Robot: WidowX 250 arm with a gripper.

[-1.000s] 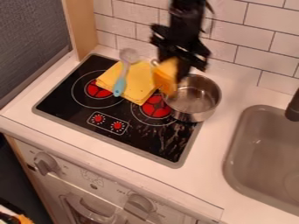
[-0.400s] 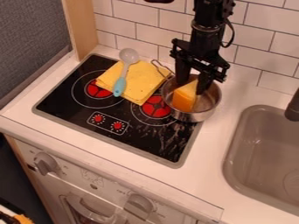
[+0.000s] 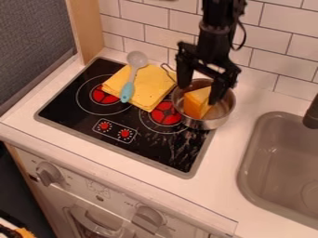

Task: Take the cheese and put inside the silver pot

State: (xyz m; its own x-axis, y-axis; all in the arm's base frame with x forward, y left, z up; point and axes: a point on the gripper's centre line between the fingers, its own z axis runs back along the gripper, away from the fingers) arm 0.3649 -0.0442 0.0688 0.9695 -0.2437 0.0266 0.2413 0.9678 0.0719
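Spread wider since the earlier frame, my gripper (image 3: 200, 93) has let go of the cheese (image 3: 195, 103), now inside the pot (image 3: 211, 124).
The pot sits at the back right corner of the stovetop (image 3: 146, 148). If I lift off crooked, one finger could snag the cheese and tip it out, or hook the rim and drag the pot.

One cheese (image 3: 196, 104), one pot (image 3: 214, 123), one spoon (image 3: 129, 88), one cloth (image 3: 153, 86), one sink (image 3: 273, 162), one faucet (image 3: 312, 117), one stovetop (image 3: 140, 151), two burners (image 3: 165, 114), two dials (image 3: 125, 133) and two oven knobs (image 3: 49, 173) are seen.
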